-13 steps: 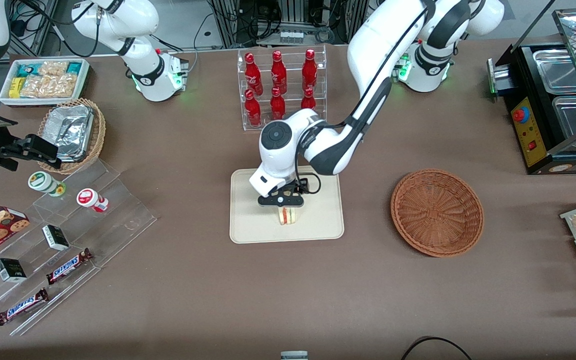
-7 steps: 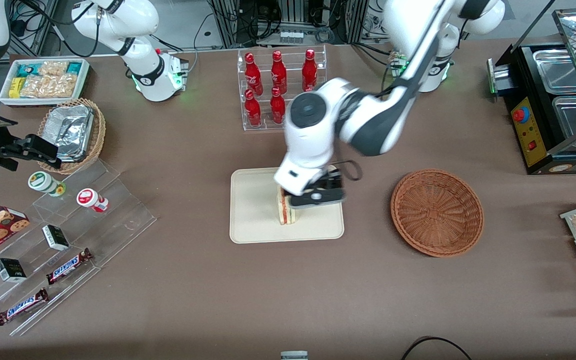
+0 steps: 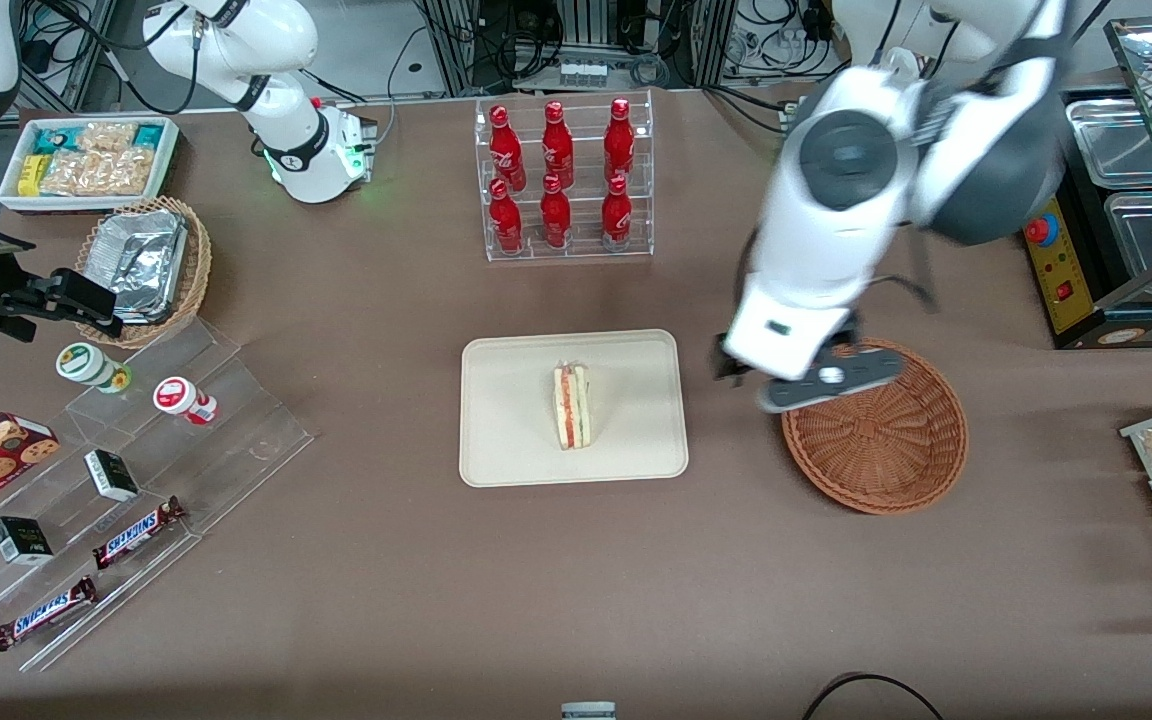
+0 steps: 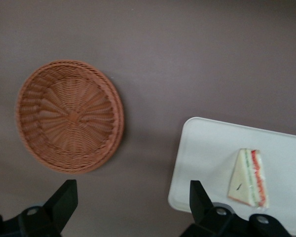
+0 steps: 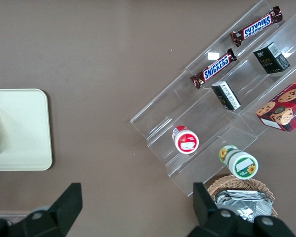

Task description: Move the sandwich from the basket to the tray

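Sandwich (image 3: 571, 406) on tray (image 3: 507, 442), long axis toward camera; gripper (image 3: 816, 385) open above basket (image 3: 886, 460)

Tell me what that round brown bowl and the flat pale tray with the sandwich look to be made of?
The basket looks like woven wicker, reddish-brown and matte, with strands radiating from its centre. The tray seems to be smooth cream plastic with a low moulded rim, though the material is uncertain. The sandwich lies on it. The pincer hangs open above the basket's edge.
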{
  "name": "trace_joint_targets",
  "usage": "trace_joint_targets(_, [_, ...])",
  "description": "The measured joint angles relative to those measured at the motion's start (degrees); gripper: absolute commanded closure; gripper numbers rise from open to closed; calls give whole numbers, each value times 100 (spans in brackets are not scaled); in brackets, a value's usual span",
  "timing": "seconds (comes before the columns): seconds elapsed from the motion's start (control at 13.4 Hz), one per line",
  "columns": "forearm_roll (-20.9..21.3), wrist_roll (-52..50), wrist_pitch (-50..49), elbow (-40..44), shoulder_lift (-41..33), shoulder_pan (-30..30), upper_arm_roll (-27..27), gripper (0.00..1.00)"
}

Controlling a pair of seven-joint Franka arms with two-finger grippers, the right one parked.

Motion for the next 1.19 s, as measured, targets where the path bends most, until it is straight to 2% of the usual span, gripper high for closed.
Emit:
trace_joint_targets(0.6, [-474, 2781, -573, -580, -1037, 1840, 19, 0])
trace_joint_targets(0.89, [-495, 3519, -635, -1151, -1558, 2270, 19, 0])
trace_joint_targets(1.19, [-726, 3685, -528, -1447, -1822, 2339, 12, 0])
